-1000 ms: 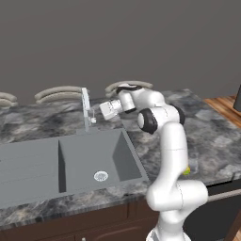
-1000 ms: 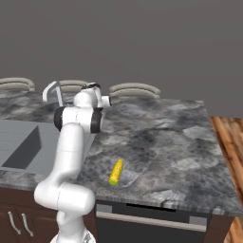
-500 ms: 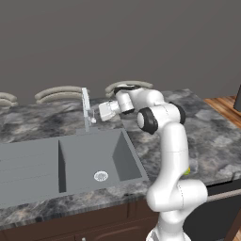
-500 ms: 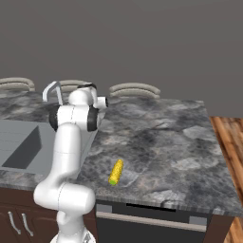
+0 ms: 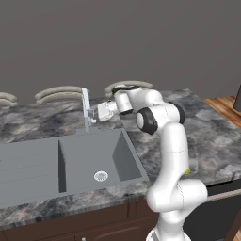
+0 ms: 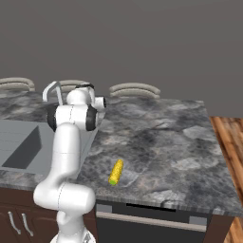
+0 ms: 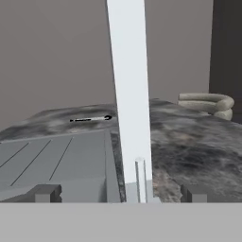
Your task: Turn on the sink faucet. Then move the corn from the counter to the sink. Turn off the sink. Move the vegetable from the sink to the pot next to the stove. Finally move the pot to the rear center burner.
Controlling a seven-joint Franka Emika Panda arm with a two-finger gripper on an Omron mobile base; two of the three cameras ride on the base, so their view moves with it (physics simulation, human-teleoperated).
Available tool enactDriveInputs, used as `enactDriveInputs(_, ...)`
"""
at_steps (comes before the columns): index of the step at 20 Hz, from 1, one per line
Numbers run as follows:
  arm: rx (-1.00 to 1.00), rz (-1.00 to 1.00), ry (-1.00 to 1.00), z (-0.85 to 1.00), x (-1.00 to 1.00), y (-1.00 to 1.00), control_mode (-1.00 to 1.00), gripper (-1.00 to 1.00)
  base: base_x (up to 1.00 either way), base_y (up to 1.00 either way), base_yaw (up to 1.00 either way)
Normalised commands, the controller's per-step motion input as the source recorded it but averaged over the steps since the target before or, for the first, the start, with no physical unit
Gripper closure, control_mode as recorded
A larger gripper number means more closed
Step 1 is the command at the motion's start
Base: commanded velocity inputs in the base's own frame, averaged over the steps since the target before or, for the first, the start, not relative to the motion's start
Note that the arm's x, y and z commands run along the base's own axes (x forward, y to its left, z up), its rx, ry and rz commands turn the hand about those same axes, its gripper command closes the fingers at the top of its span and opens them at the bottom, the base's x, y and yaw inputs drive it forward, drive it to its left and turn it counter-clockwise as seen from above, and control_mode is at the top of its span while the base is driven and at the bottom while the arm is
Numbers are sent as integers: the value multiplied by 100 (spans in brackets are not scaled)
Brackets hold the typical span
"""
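We hold our two-finger gripper point(image 7: 118, 193) wide, straddling the slim pale upright faucet point(image 7: 130, 101), its thin lever point(image 7: 140, 178) dead ahead.

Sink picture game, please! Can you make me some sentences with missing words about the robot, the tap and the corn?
1. The gripper is right beside the sink ____.
2. The corn lies on the ____.
3. The gripper's jaws are ____.
4. The sink has ____ basin.

Missing words: faucet; counter; open; one
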Motion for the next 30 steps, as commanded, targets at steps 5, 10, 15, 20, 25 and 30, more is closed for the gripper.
enactDriveInputs(5, 0, 0, 0, 0, 20, 0, -100, -100, 0, 0, 0)
enactDriveInputs(10, 0, 0, 0, 0, 4, -4, -100, -100, 0, 0, 0)
enactDriveInputs(15, 0, 0, 0, -5, 12, -5, -100, -100, 0, 0, 0)
enactDriveInputs(20, 0, 0, 0, -7, 14, 7, -100, -100, 0, 0, 0)
enactDriveInputs(25, 0, 0, 0, -4, 0, 28, -100, -100, 0, 0, 0)
enactDriveInputs(30, 0, 0, 0, 0, -2, 27, -100, -100, 0, 0, 0)
